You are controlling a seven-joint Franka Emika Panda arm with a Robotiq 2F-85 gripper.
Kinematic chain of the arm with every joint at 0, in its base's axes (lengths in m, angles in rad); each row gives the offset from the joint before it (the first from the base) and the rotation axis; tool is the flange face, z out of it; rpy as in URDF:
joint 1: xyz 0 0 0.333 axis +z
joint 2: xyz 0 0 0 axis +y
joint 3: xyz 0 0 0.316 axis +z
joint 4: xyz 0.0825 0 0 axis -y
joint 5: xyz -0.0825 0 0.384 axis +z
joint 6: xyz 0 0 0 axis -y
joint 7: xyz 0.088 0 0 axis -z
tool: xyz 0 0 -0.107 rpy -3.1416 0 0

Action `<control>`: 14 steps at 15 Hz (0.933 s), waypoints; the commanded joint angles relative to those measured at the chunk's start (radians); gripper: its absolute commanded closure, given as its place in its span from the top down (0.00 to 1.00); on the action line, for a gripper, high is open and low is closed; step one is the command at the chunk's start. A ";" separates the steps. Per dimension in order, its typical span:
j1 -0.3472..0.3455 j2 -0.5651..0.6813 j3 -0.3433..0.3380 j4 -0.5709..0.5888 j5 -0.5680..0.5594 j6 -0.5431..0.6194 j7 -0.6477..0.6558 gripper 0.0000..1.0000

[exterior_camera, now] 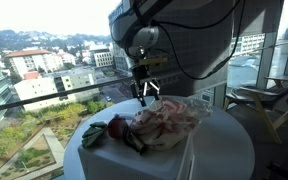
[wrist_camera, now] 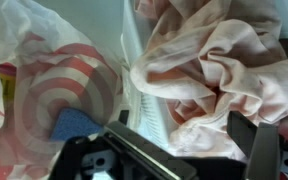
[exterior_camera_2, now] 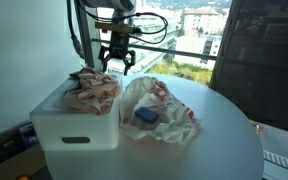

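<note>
Firstly, item 1: round white table [exterior_camera_2: 229, 135], seen in both exterior views, set before large windows with buildings behind. It carries every item below except the gripper.

Item 2: white rectangular basket [exterior_camera_2: 74, 128], with slotted walls, standing at the table's edge. Its side shows as a pale ribbed strip in the wrist view.

Item 3: thin white plastic bag [exterior_camera_2: 174, 120] printed with red rings, lying crumpled and open-mouthed on the tabletop, touching the basket's side. In the wrist view its ringed print fills the half opposite the basket.

Item 4: pink cloth [exterior_camera_2: 94, 92], soft and heavily creased, heaped on top of the basket. In the wrist view its folds lie directly beyond the fingers. A darker piece of fabric [exterior_camera: 96, 130] lies beside the heap at the basket's end away from the bag.

Item 5: gripper [exterior_camera_2: 116, 66], black, pointing down at a slant from the arm, directly above the pink cloth. Its fingers are spread apart with nothing between them. The tips hang just over the top of the heap; contact cannot be made out.

Item 6: small blue object [exterior_camera_2: 144, 117], flat and soft-edged, lying inside the bag near its mouth, well apart from the gripper.
</note>
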State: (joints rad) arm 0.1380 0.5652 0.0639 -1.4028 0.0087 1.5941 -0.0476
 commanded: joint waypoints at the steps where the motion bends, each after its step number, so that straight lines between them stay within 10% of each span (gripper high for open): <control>1: -0.050 0.022 -0.029 0.035 0.022 -0.122 0.074 1.00; 6: -0.106 0.068 -0.044 0.038 0.074 -0.210 0.120 1.00; 14: -0.174 0.141 -0.062 -0.025 0.149 -0.028 0.113 1.00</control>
State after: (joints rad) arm -0.0110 0.6969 0.0124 -1.4149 0.1253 1.5165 0.0652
